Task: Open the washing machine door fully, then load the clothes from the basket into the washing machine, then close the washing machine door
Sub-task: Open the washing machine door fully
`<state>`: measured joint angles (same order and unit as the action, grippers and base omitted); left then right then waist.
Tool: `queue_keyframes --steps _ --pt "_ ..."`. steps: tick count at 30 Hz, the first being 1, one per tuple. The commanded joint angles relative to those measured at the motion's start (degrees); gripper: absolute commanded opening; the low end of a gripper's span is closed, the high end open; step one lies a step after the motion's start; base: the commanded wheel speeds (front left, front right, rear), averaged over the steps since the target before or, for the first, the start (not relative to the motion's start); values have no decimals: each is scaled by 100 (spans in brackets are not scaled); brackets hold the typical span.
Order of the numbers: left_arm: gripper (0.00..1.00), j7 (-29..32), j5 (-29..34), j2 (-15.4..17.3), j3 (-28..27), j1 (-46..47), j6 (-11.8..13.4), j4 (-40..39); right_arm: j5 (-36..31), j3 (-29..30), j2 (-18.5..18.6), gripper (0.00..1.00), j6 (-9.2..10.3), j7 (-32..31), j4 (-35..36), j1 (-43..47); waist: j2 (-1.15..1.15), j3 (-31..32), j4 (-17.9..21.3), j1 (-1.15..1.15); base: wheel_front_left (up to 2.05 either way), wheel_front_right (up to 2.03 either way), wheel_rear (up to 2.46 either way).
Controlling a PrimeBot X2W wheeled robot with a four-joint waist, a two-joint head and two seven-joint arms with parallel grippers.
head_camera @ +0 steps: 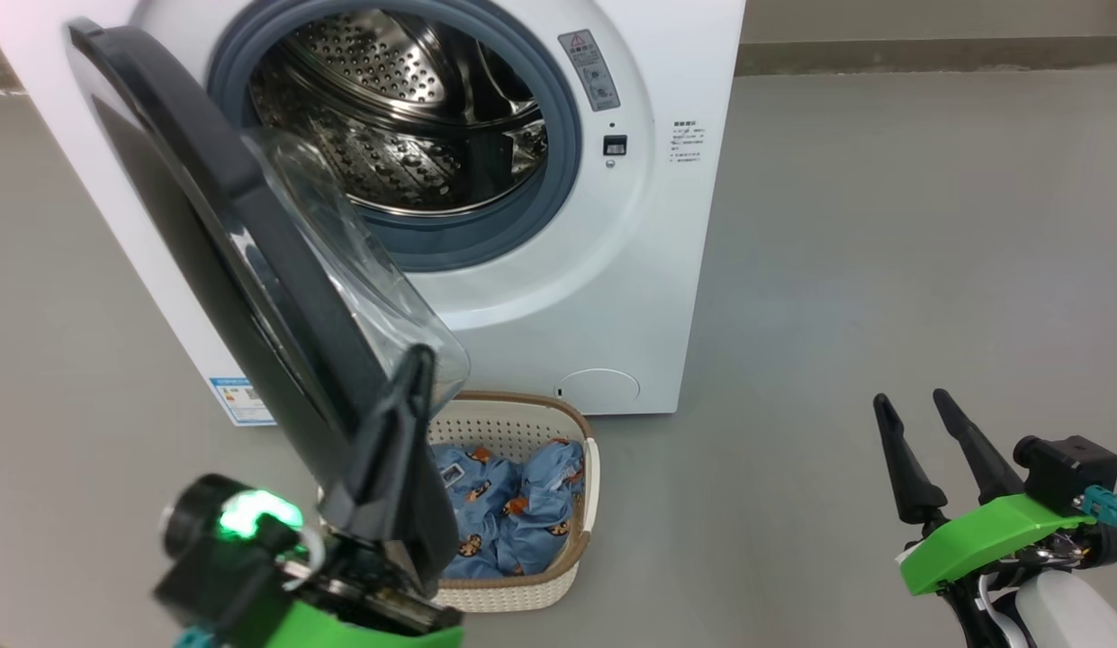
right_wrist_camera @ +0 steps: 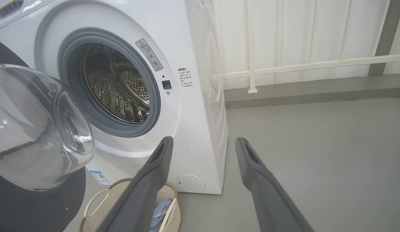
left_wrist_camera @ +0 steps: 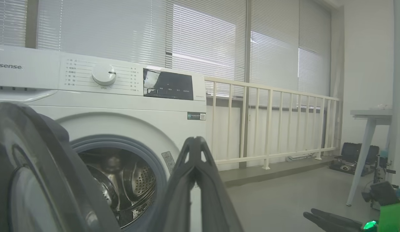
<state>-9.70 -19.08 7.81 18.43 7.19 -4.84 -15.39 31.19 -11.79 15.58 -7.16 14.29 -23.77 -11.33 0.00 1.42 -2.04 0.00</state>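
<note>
Washing machine door: open, hung from the left side of the opening and standing out toward the near side. Its black rim runs from the upper left down to the near centre of the head view. The clear glass bowl bulges to the right, toward the machine.
Left hand: near left, with fingers pressed together to a single tip and nothing between them. The tip lies over the door's lower edge in the head view. In the left wrist view the door sits just left of the fingers. I cannot tell whether they touch.
Basket: on the floor, just in front of the machine's lower front. Its left part is hidden behind the door and the left hand.
Clothes: light blue fabric with orange-brown figures, crumpled inside the basket and lying below its rim.
Washing machine: far centre, white front facing the camera. The grey gasket is exposed around the opening. The steel drum shows no cloth where visible. The round flap is low on the front, just right of the basket.
Right hand: near right, over bare floor and well apart from machine and basket. Its fingers are spread wide and hold nothing.
Railing: white, far right, behind the machine.
</note>
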Motion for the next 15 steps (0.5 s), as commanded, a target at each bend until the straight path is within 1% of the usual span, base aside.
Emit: queue_keyframes --steps 1,6,15 --pt "0 93 -62 8 -74 211 -34 -98 -10 -120 49 100 -33 71 111 -203 0 -13 27 0 0 0 0" --pt "0 359 -280 -86 196 112 -68 334 -9 -196 12 100 -33 71 102 -250 0 -59 135 0 0 0 0" --pt "0 490 -517 -123 193 130 -52 1344 -75 -288 15 100 -33 71 89 -315 0 -156 327 0 0 0 0"
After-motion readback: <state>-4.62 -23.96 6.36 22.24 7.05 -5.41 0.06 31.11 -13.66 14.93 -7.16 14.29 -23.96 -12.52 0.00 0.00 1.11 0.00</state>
